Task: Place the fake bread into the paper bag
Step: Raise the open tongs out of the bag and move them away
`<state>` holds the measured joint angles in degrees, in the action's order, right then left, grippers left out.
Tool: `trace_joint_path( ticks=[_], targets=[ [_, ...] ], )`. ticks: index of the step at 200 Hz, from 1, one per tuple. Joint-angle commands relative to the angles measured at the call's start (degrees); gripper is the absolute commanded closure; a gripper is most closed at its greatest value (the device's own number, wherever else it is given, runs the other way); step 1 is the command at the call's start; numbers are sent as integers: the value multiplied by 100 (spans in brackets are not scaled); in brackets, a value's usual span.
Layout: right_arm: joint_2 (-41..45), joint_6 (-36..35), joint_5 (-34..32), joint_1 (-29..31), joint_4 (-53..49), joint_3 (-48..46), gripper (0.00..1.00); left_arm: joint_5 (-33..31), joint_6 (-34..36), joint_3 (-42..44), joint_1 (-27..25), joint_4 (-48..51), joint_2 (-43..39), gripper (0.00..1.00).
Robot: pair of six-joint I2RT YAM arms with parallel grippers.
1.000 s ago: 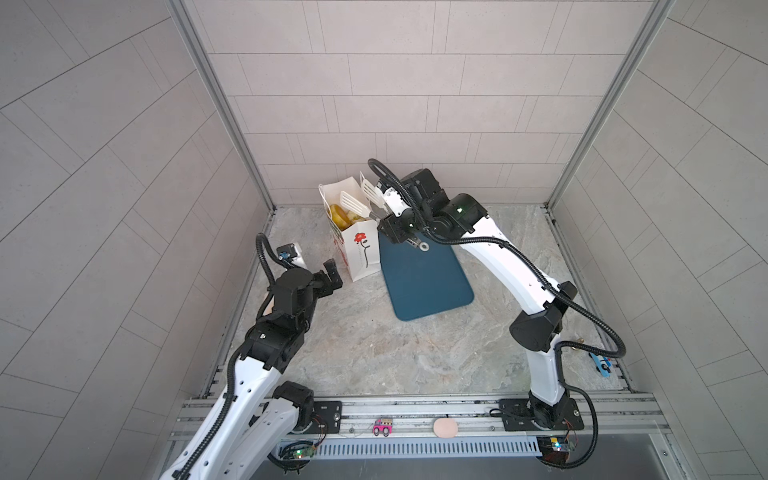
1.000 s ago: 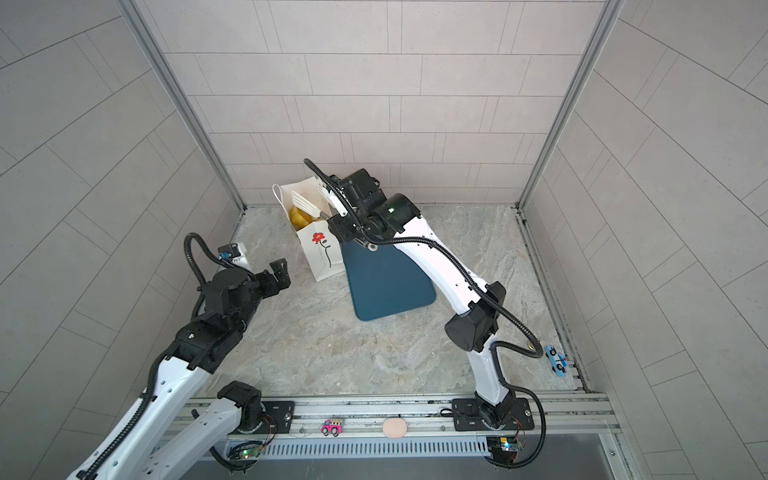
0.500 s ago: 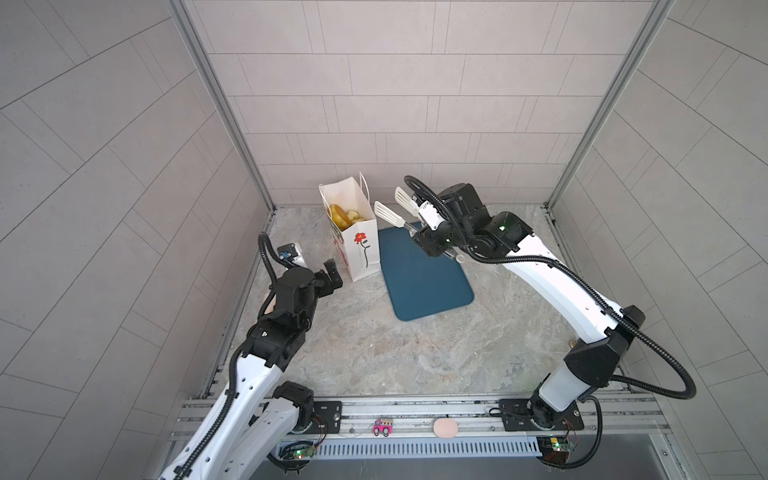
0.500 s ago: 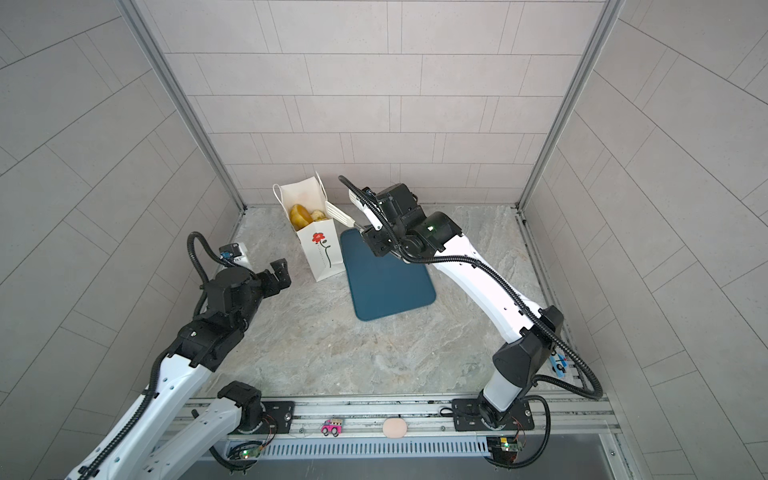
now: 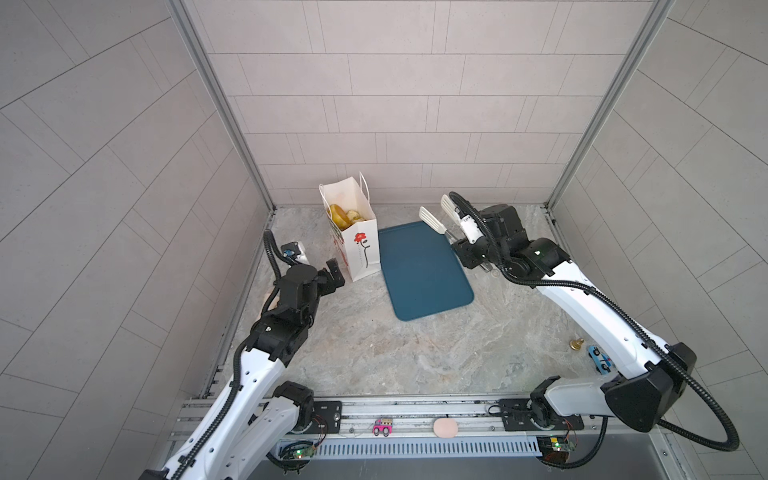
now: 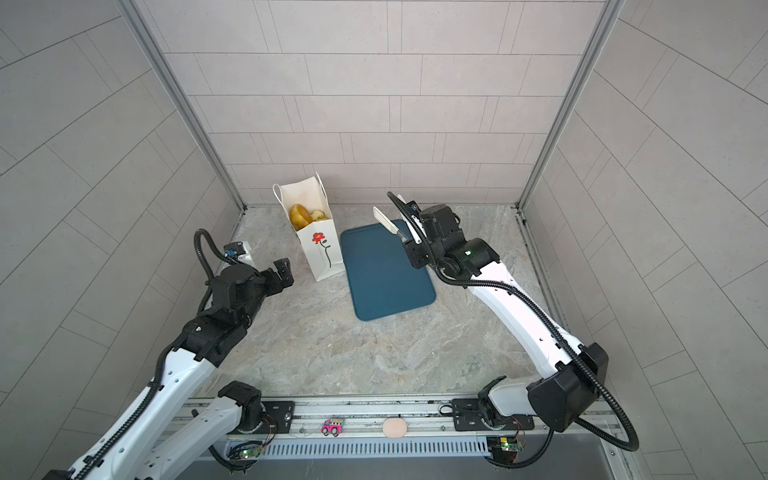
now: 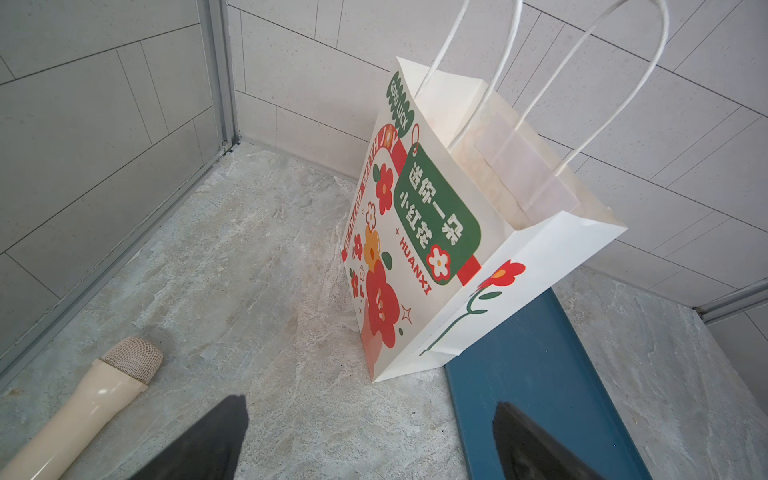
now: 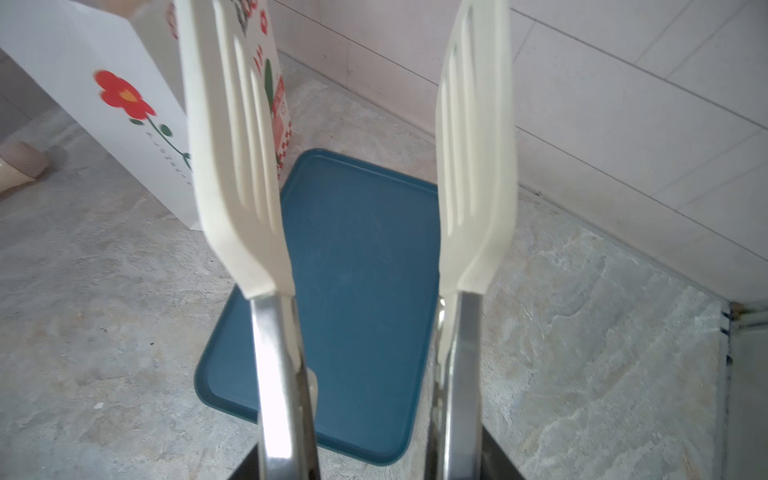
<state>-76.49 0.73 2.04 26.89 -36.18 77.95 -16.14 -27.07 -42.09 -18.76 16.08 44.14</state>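
Note:
The paper bag [image 5: 358,249] [image 6: 321,253] stands upright at the back left, white with a red flower on its front. Fake bread [image 5: 343,214] [image 6: 305,216], golden and glossy, shows inside its open mouth. My right gripper [image 5: 468,249] [image 8: 374,465] is shut on the metal handles of white-tipped tongs [image 5: 432,218] [image 8: 232,166]. The tong blades stand apart with nothing between them, above the far right corner of the tray. My left gripper [image 5: 332,272] [image 7: 370,419] is open and low, just left of the bag's [image 7: 457,249] base.
A flat dark-blue tray [image 5: 419,278] [image 8: 361,270] lies bare right of the bag. A cream toy microphone [image 7: 83,407] lies by the left wall. A small bell [image 5: 577,344] and a blue toy car [image 5: 598,362] sit near the right wall.
My right arm has drawn the empty tongs away from the bag's mouth, rightward across the tray's far end. The left arm has shifted slightly rightward.

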Motion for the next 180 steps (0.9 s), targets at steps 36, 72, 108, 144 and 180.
trace_joint_path(
  ticks=[36,72,108,144,180],
  targets=[
    [212,290,-806,-537,446,-782,46,-117,-70,-98,0,-122,-47,0],
    [10,605,-1131,-852,402,-1118,47,-110,-71,-77,-4,-131,-59,0],
    [-266,911,-1251,-1122,464,-1440,48,-170,-66,-62,-3,-75,-140,0],
    [-548,1063,-1388,-1251,572,-1620,48,-205,-64,-33,2,-37,-198,0],
    [-935,1260,-1364,-1436,629,-1704,48,-214,-62,-23,4,0,-229,0]
  ],
)
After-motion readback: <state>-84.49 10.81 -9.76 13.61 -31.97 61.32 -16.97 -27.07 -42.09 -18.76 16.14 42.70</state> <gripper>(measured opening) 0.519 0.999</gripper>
